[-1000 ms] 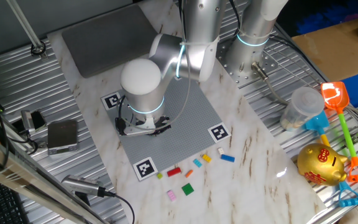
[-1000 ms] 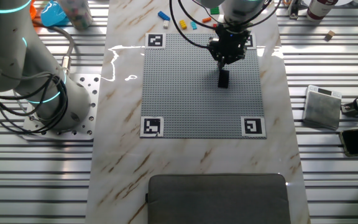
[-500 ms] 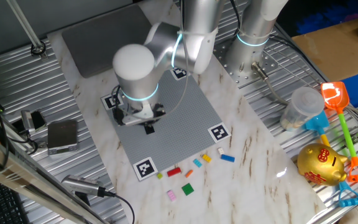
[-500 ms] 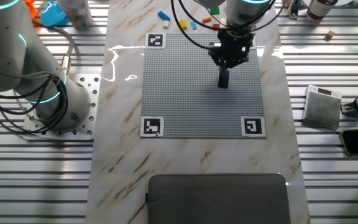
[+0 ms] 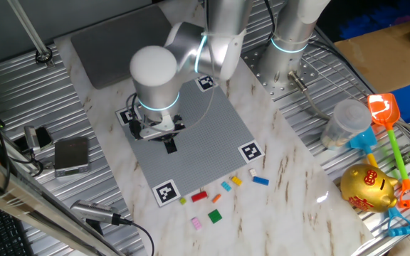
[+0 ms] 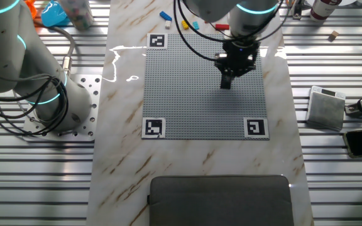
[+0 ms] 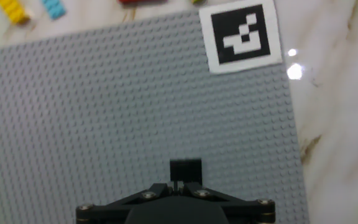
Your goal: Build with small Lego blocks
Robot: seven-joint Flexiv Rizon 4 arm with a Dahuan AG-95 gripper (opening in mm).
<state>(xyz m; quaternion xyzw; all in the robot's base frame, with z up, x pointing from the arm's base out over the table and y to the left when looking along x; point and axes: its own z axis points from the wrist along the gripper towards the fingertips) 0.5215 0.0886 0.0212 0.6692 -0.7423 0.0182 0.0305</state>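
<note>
A small black Lego block [image 5: 171, 146] stands on the grey studded plate [image 5: 205, 121]; it also shows in the other fixed view [image 6: 226, 81] and in the hand view [image 7: 185, 169]. My gripper [image 7: 180, 185] hovers just above and beside it, fingers closed together with nothing between them. It also shows in the other fixed view [image 6: 231, 69]. Loose small blocks lie on the marble beyond the plate's edge: red [image 5: 199, 195], green [image 5: 215, 216], pink [image 5: 196, 223], yellow [image 5: 236, 180], light blue [image 5: 225, 186] and blue [image 5: 260, 180].
The plate has black-and-white markers at its corners [image 7: 242, 36]. A dark grey mat [image 6: 222, 199] lies at one end of the table. A second arm's base [image 5: 283, 64], a grey box [image 5: 71, 155], toys and a gold piggy bank [image 5: 367, 188] stand around.
My hand has shifted sideways over the plate, hardly rising. The black block stays standing on the plate where the gripper was.
</note>
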